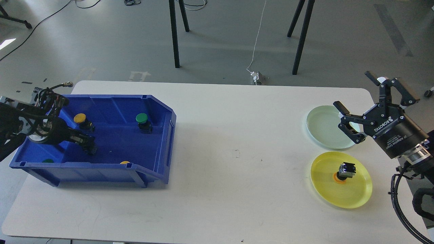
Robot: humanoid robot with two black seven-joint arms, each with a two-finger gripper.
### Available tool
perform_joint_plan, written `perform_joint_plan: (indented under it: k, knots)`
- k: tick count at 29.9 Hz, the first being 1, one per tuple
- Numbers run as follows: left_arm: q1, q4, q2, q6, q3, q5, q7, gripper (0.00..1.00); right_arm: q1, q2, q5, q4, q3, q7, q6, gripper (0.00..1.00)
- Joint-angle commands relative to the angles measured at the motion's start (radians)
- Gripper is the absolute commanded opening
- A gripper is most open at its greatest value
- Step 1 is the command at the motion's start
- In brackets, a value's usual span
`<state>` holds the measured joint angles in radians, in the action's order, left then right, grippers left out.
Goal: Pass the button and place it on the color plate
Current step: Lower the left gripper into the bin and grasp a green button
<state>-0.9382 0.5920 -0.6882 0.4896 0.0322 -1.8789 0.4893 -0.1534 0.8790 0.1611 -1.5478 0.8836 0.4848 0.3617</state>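
Observation:
A blue bin (162, 135) on the left of the table holds a yellow button (80, 118), a green button (141, 119), and two more, one green (47, 161) and one yellow (124, 162), half hidden behind the front wall. My left gripper (87, 145) reaches low inside the bin, just below the yellow button. Its fingers are dark and cannot be told apart. My right gripper (351, 88) is open and empty, above the right edge of the pale green plate (322, 127). A yellow plate (356, 193) holds an upturned button (345, 171).
The white table (234, 189) spans the view, with its right edge close to the plates. Black stand legs (174, 34) and a white cable (257, 37) lie on the floor beyond the far edge.

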Motion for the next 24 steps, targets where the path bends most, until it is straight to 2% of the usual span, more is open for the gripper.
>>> perform_joint_plan:
  k: [1, 24]
  knots:
    - [-0.002, 0.002, -0.004, -0.001, 0.002, 0.000, -0.001, 0.55, 0.000, -0.002, 0.000, 0.000, -0.002, 0.000, 0.000, 0.98]
    - [-0.016, 0.008, -0.013, -0.001, 0.003, 0.000, -0.001, 0.55, 0.015, -0.003, 0.000, 0.000, -0.003, 0.001, 0.002, 0.98]
